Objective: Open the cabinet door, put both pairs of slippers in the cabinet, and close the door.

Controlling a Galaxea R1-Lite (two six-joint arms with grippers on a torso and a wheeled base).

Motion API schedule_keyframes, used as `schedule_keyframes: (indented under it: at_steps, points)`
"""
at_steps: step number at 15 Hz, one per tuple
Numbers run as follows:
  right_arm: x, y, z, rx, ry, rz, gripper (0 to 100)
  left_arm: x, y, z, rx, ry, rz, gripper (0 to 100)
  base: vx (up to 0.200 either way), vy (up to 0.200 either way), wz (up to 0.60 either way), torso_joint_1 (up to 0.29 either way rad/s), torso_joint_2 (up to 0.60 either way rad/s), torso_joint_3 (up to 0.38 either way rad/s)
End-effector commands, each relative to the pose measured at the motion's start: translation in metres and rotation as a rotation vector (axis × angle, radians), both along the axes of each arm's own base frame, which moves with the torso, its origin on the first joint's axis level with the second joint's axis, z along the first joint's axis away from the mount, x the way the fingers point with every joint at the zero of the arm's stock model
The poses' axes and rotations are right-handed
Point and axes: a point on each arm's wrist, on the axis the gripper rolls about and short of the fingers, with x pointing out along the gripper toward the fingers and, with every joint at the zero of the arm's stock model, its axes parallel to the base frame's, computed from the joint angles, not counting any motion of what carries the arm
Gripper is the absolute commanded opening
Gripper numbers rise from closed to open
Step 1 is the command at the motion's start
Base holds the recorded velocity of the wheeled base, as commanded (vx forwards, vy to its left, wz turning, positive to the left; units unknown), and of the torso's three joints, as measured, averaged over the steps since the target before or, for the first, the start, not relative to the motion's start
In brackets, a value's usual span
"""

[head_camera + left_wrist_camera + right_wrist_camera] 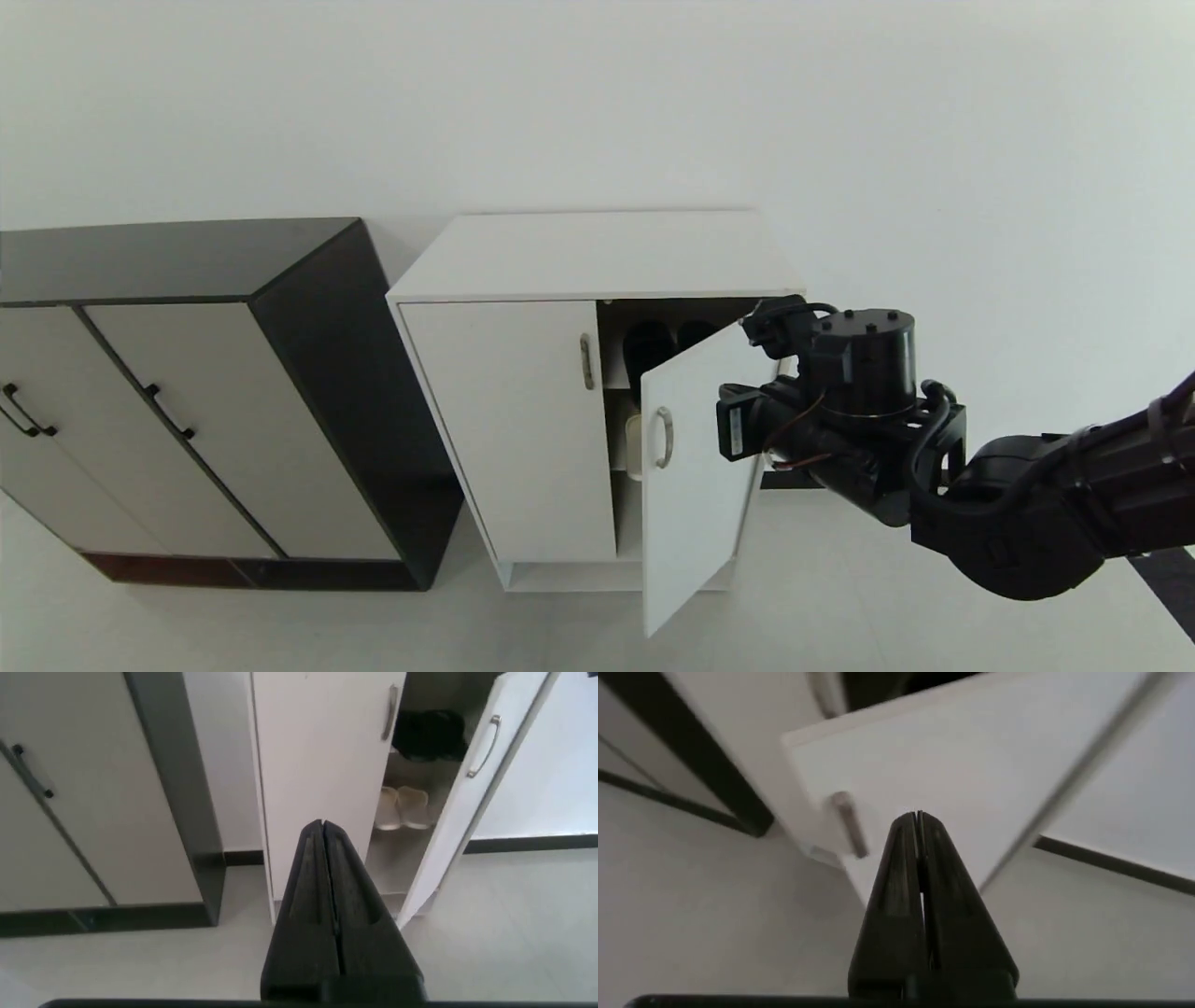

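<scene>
Two cabinets stand side by side. On the left is a black cabinet [317, 392] with three pale doors in view. On the right is the white cabinet [597, 252] with two doors: its left door [509, 429] is closed and its right door [695, 476] is partly open. Two pairs of slippers lie inside, a dark pair [430, 733] on the upper shelf and a white pair [404, 807] below. The left gripper [322, 823] is pressed closed and empty, back from the cabinet. The right gripper [920, 817], likewise closed and empty, points at the open door's outer face near its handle [848, 826]. The floor [840, 597] is pale grey and the wall [597, 93] white.
</scene>
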Motion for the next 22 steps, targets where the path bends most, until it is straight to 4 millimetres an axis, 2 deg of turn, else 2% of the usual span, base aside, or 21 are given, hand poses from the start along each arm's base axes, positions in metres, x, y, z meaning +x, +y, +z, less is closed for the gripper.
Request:
schedule_keyframes:
  at_steps: [1, 3, 5, 7, 10, 20, 22]
  points:
    - [-0.001, -0.001, -0.002, 0.004, -0.001, 0.011, 0, 0.000, 0.000, 0.000, 0.000, 0.001, 0.000, 0, 0.000, 0.000, 0.00, 0.000, 0.00, 0.000]
    - [-0.005, -0.004, -0.010, 0.019, 0.009, 0.090, 0, 0.000, 0.000, 0.000, 0.000, 0.001, 0.000, 0, 0.000, 0.000, 0.00, 0.000, 0.00, 0.000]
    - [-0.008, -0.022, -0.023, 0.048, 0.026, 0.248, 0, 0.000, 0.000, 0.000, 0.008, 0.000, 0.001, 0, 0.000, 0.000, 0.00, 0.000, 0.00, 0.000]
    - [-0.006, -0.034, -0.032, 0.062, 0.055, 0.335, 0, 0.000, 0.000, 0.000, 0.005, 0.001, 0.000, 0, 0.000, 0.000, 0.00, 0.000, 0.00, 0.000]
    - [-0.002, -0.036, -0.043, 0.055, 0.088, 0.353, 0, 0.000, 0.000, 0.000, 0.005, 0.001, 0.000, 0, 0.000, 0.000, 0.00, 0.000, 0.00, 0.000]
    - [0.001, -0.034, -0.056, 0.039, 0.121, 0.351, 0, 0.000, 0.000, 0.000, 0.005, 0.001, 0.000, 0, 0.200, 0.000, 0.00, 0.004, 0.00, 0.003]
    - [0.004, -0.033, -0.057, 0.039, 0.121, 0.350, 0, 0.000, 0.000, 0.000, 0.005, 0.001, -0.002, 0, 0.000, 0.000, 0.00, 0.000, 0.00, 0.000]
